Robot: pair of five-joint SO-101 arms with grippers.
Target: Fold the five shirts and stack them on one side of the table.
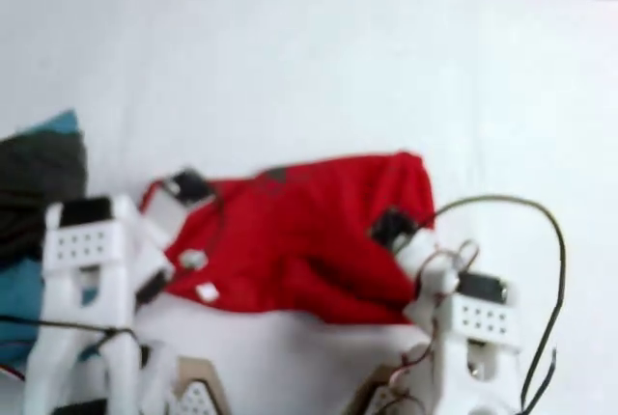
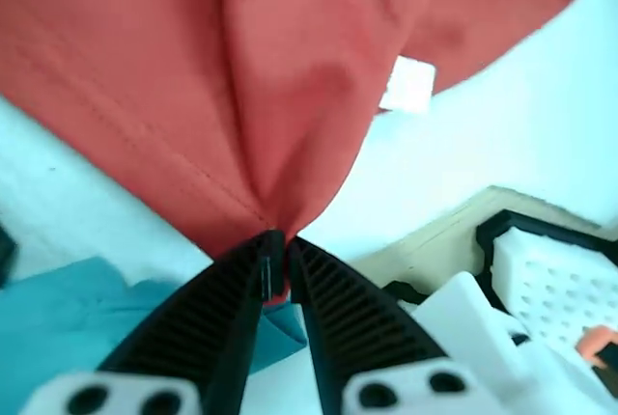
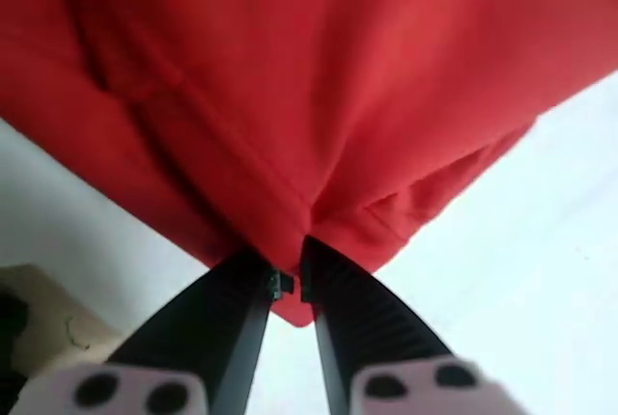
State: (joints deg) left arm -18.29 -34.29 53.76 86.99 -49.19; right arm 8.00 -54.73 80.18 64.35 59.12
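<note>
Red shirt [image 1: 299,236] lies mid tabletop [image 1: 338,68]. Left claw [image 2: 277,275] & right claw [image 3: 287,285] are each clamped on an edge of it, prob. to lift both ends evenly for a fold. Pile of other shirts [image 1: 39,179] sits beside the left arm.

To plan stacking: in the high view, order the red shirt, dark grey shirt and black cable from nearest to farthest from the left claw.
1. red shirt, in the left claw.
2. dark grey shirt, at the left edge.
3. black cable, far right.
</note>
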